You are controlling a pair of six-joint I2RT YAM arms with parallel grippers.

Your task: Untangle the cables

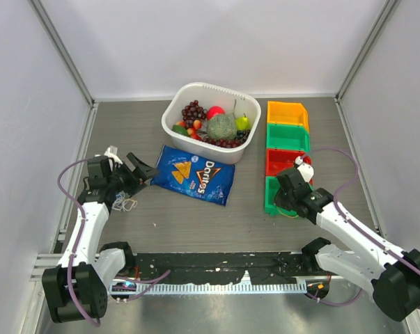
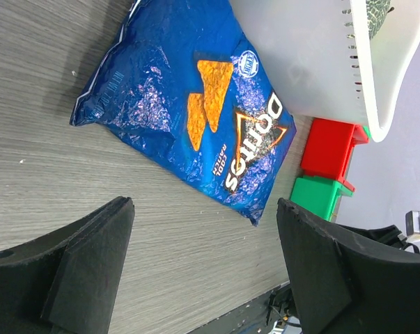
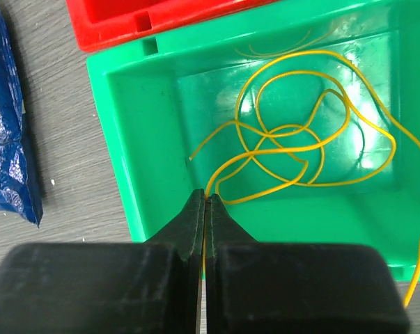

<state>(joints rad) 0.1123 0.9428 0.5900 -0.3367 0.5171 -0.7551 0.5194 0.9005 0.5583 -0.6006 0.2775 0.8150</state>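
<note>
1. In the nearest green bin (image 3: pixel 126 125), the right gripper (image 3: pixel 205 203) is clamped on the yellow cable (image 3: pixel 300 142).
2. The cable's loops are spread just ahead of it, across the bin floor.
3. The left gripper (image 2: pixel 204 229) is held wide and empty, well apart, so the right arm is judged nearer.

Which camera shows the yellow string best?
The right wrist camera: the yellow string loops inside the green bin, pinched in the right claw. The top camera shows only a sliver; the left wrist camera, none.
</note>
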